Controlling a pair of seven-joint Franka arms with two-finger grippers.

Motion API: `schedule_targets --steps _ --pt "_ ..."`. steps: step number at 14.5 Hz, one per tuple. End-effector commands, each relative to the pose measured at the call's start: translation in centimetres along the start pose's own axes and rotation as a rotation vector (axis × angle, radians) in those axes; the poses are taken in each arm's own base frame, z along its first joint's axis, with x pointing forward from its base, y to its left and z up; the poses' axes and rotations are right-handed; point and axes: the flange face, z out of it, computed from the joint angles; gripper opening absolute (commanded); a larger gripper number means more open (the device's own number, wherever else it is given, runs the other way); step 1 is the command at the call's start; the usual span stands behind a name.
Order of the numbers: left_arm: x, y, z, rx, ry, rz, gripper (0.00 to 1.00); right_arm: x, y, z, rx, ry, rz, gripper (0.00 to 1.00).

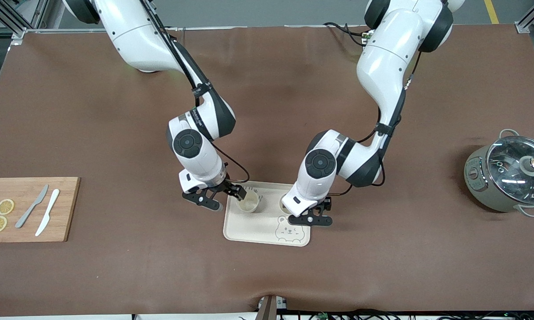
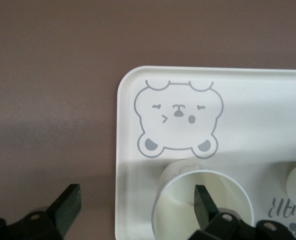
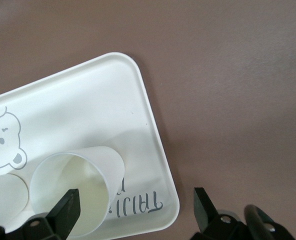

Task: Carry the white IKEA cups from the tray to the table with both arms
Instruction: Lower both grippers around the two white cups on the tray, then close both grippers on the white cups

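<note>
Two white IKEA cups stand upright on the cream bear tray (image 1: 258, 229). One cup (image 1: 249, 203) is at the tray's right-arm end. The other cup (image 1: 280, 204) is mostly hidden under the left gripper. My right gripper (image 1: 222, 198) is open; in the right wrist view (image 3: 135, 209) one finger is at the mouth of its cup (image 3: 83, 185) and the other is over bare table beside the tray (image 3: 78, 100). My left gripper (image 1: 311, 217) is open too (image 2: 136, 207), with one finger over its cup (image 2: 183, 200) and the other off the tray (image 2: 268, 100).
A wooden cutting board (image 1: 67, 209) with two lemon slices and two knives lies at the right arm's end of the table. A grey pot with a glass lid (image 1: 509, 178) stands at the left arm's end.
</note>
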Motion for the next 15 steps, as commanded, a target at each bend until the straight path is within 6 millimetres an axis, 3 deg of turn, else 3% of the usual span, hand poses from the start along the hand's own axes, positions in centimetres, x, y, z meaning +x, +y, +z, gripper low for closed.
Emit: schedule_targets --steps 1,6,9,10,11,15 --pt "-0.8 0.8 0.4 0.025 -0.003 -0.009 1.0 -0.6 -1.0 1.6 0.007 0.025 -0.002 1.0" --pt "-1.1 0.6 1.1 0.033 -0.013 -0.005 1.0 -1.2 -1.0 4.1 0.013 0.038 -0.009 1.0" --pt "-1.1 0.6 1.3 0.033 -0.014 -0.008 0.98 -1.5 -1.3 4.3 0.013 0.039 0.011 1.0" --pt "-1.7 1.6 1.5 0.03 -0.019 -0.038 0.61 -1.4 -1.5 4.2 0.018 0.043 0.012 1.0" --pt "-1.8 1.8 1.5 0.035 -0.014 -0.09 0.01 -1.4 -1.5 4.1 0.02 0.044 0.01 1.0" --pt "-1.7 1.5 1.8 0.044 -0.011 -0.095 0.0 -1.3 -1.5 4.1 0.021 0.045 0.012 0.96"
